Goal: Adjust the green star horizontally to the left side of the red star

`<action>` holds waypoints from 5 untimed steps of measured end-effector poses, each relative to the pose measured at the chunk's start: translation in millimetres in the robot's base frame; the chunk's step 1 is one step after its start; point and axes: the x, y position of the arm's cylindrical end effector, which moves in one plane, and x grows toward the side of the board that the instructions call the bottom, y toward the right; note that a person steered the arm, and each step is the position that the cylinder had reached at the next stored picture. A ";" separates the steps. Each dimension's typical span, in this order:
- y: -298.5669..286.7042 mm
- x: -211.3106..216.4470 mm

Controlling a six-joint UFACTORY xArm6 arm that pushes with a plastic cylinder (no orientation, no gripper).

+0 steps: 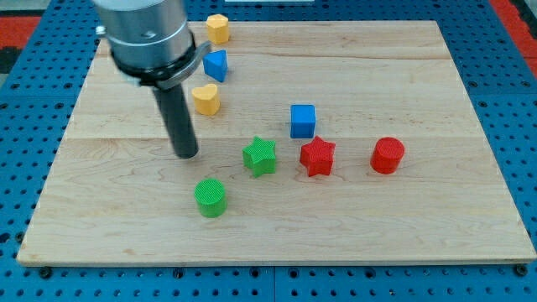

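Observation:
The green star [260, 156] lies on the wooden board just left of the red star [317, 156], at about the same height in the view, with a small gap between them. My tip [186, 155] rests on the board to the left of the green star, apart from it by roughly one block width. It touches no block.
A green cylinder [211, 197] lies below and left of the green star. A blue cube [302, 120] sits above the red star. A red cylinder [388, 155] is at the right. A yellow heart [205, 98], a blue block [216, 65] and a yellow block [217, 28] are near the top.

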 end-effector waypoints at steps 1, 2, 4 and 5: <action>10.5 -31.2; 52.7 4.1; -28.5 -14.0; 47.7 -12.5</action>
